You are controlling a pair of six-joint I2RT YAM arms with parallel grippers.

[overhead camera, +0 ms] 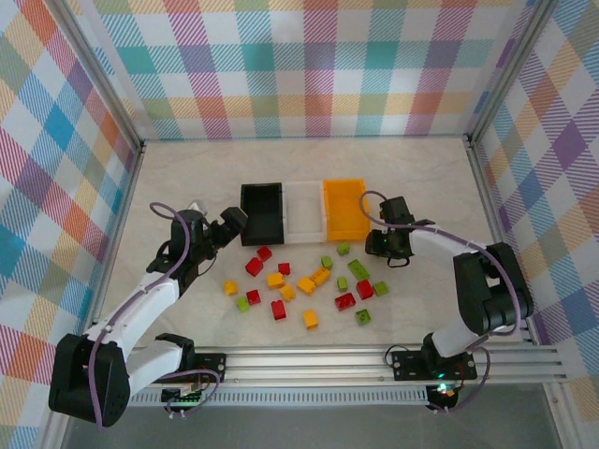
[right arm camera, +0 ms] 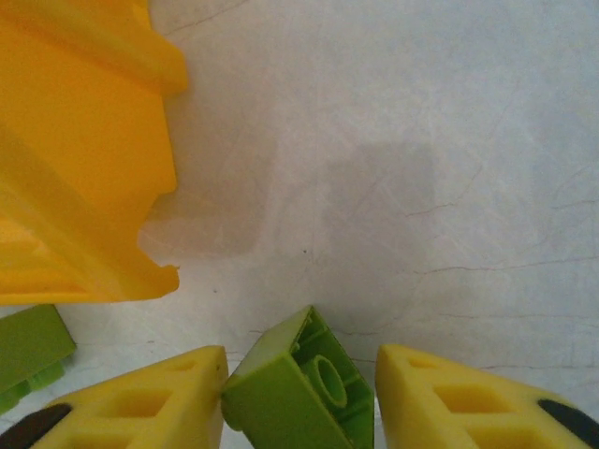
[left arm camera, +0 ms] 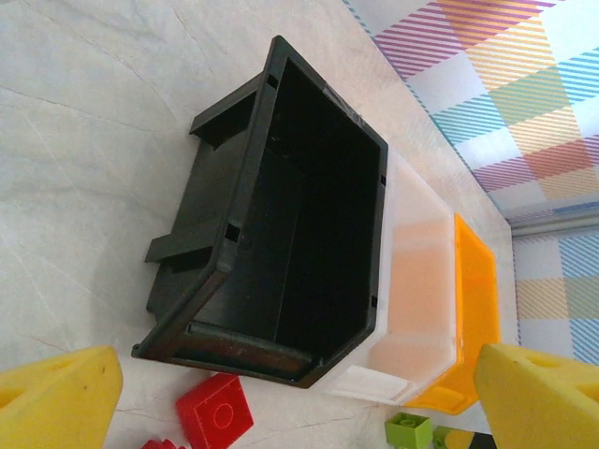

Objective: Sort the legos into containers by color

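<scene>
So the tabletop [overhead camera: 421, 178] is a pale marble-look sheet with faint grey veins. It's boxed in by walls [overhead camera: 309, 65] of pastel plaid cloth, with a metal rail [overhead camera: 374, 360] along the near edge.

The black bin [overhead camera: 262, 212], white bin [overhead camera: 304, 210] and orange bin [overhead camera: 344, 208] stand mid-table in a touching row. All three are open side up, with their long axes running away from the arm bases. The legos [overhead camera: 306, 285] lie scattered loose on the table just in front of the bins, facing every which way.

The right gripper [overhead camera: 388, 245] is down near the orange bin's near right corner. It's pinching a lime green brick [right arm camera: 295, 393] that's tipped with its hollow underside facing the wrist camera. The frame edge cuts the brick off, so I can't call its long axis.

The left gripper [overhead camera: 227, 227] is spread wide with nothing in it, at the black bin's near left corner.
</scene>
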